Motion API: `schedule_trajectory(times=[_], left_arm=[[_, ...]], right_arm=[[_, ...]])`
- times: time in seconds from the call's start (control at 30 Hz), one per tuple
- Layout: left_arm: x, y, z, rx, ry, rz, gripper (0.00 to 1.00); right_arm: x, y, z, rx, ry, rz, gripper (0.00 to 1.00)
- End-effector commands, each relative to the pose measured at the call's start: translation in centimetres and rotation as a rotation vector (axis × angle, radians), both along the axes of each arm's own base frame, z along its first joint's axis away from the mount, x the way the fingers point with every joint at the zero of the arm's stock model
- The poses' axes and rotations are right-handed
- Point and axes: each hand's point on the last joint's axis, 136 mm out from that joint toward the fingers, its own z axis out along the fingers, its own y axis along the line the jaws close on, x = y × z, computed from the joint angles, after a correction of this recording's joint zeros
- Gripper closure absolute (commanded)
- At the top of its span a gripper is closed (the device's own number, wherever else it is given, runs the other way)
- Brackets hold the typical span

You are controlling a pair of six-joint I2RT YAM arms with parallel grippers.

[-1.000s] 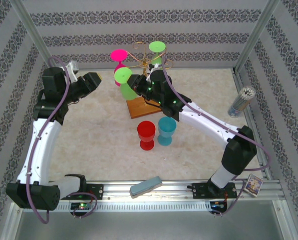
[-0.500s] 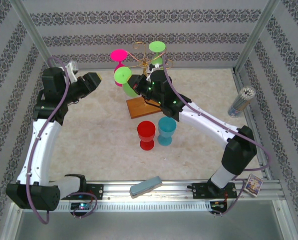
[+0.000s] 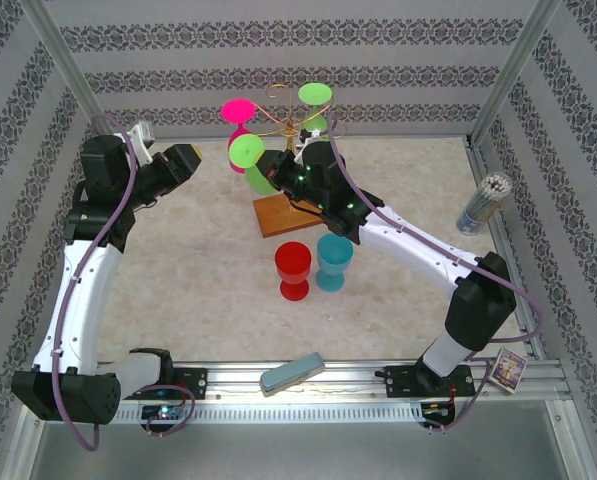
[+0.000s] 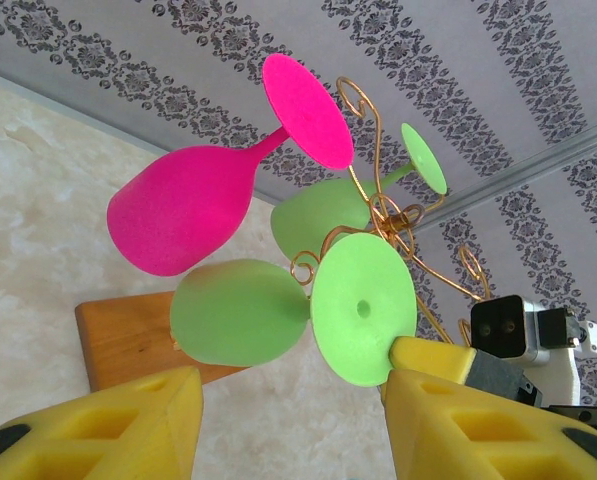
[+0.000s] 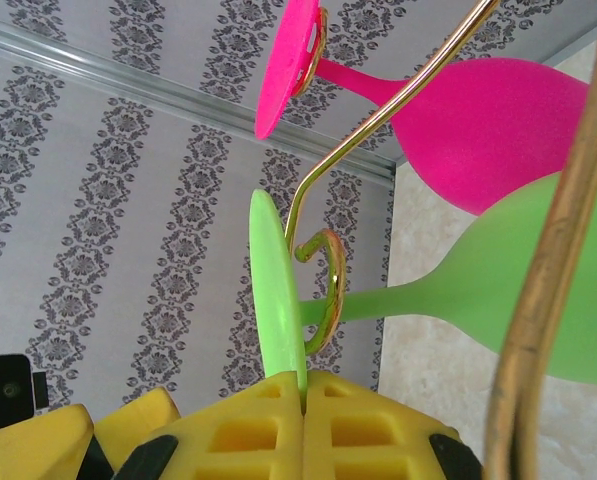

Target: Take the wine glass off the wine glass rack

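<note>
The wine glass rack (image 3: 296,128) is a gold wire stand on a brown wooden base (image 3: 278,215) at the back middle. Three glasses hang upside down from it. The nearest is a green wine glass (image 4: 240,312) whose stem sits in a gold hook (image 5: 328,290). My right gripper (image 5: 305,385) is shut on the edge of that glass's round foot (image 5: 278,300), just below the hook. My left gripper (image 4: 293,400) hangs open a little to the left of the rack, facing the same glass (image 3: 246,151) without touching it.
A pink glass (image 3: 238,110) and a second green glass (image 3: 314,95) hang on the other arms. A red cup (image 3: 293,268) and a blue cup (image 3: 334,260) stand in front of the base. A jar of sticks (image 3: 483,203) stands at the right wall.
My right gripper's jaws have closed the last bit onto the green glass's foot. The left arm has barely moved.
</note>
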Motion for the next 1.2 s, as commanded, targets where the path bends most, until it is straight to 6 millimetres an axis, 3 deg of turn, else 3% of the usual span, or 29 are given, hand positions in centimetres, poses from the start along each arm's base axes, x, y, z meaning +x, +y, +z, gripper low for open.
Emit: schedule_trajectory(times=[0.0, 1.17], left_arm=[[-0.3, 0.4, 1.4, -0.013, -0.053, 0.008, 0.48], [-1.1, 0.7, 2.0, -0.012, -0.064, 0.028, 0.48]], right_arm=[[-0.3, -1.0, 2.0, 0.026, -0.051, -0.026, 1.0], [-1.2, -1.0, 5.7, 0.13, -0.088, 0.016, 1.0]])
